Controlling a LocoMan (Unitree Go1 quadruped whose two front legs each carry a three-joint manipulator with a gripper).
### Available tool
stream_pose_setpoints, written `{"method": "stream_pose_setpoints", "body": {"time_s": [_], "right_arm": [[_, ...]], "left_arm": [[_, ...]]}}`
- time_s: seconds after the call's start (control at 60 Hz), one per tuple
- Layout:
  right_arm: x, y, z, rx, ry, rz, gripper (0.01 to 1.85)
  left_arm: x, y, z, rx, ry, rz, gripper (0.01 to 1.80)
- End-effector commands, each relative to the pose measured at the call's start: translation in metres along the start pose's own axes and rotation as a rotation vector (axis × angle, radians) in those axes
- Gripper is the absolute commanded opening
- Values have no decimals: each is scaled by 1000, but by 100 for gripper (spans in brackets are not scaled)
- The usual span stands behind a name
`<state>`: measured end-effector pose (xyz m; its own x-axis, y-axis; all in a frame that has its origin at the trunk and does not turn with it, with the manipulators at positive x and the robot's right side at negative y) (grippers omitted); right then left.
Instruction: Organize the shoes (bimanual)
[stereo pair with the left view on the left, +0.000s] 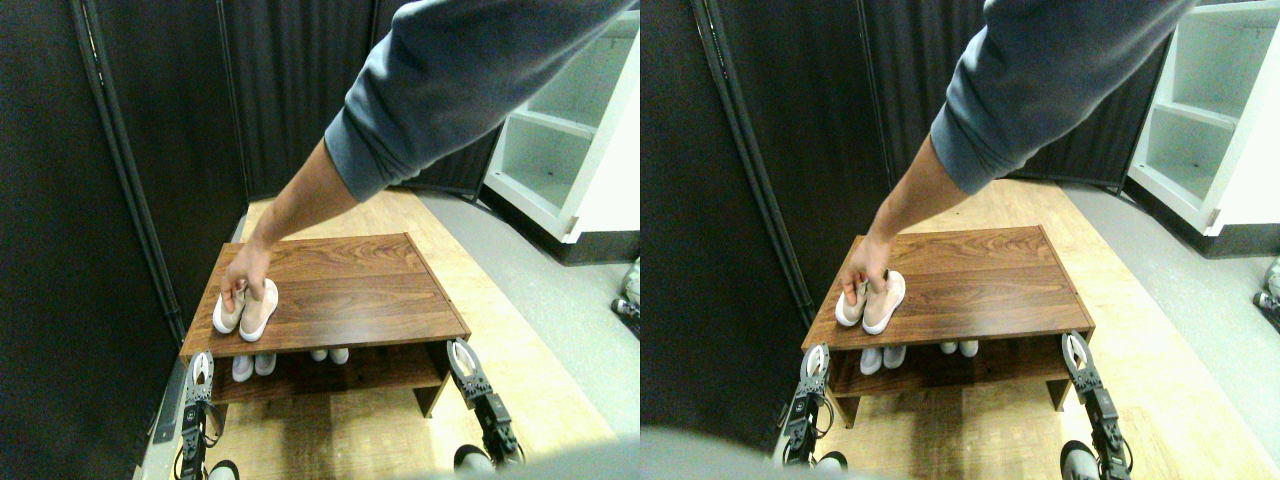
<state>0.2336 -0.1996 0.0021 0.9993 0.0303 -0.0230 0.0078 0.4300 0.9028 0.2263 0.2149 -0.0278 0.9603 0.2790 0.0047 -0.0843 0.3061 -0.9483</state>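
A pale pinkish-white pair of shoes lies on the left front of the wooden rack's top, toes toward me. A person's hand rests on the pair, its arm in a blue sleeve coming from the upper right. On the lower shelf, toes of two more pale pairs show: one at the left, one near the middle. My left gripper stands at the rack's front left corner. At the front right corner is my right gripper. Neither holds anything.
Black curtain panels close off the left and back. A white shelving unit stands at the back right on grey floor. The rack sits on wood-patterned flooring.
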Motion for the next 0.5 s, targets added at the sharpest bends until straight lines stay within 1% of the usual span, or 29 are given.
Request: {"method": "stream_pose_setpoints", "body": {"time_s": [0.017,0.1,0.183,0.217,0.5], "right_arm": [[4,7,0,-21,-17,38,1],[4,7,0,-14,-15,43,1],[5,7,0,-4,-12,28,1],[5,8,0,-8,-9,34,1],[4,9,0,-13,-8,48,1]], "left_arm": [[0,-10,1,1,-2,-57,1],[0,-11,0,-6,2,-57,1],[0,-12,0,-8,-2,-55,1],[0,-12,0,-13,-14,-51,1],[0,-14,-1,-13,-10,-50,1]]}}
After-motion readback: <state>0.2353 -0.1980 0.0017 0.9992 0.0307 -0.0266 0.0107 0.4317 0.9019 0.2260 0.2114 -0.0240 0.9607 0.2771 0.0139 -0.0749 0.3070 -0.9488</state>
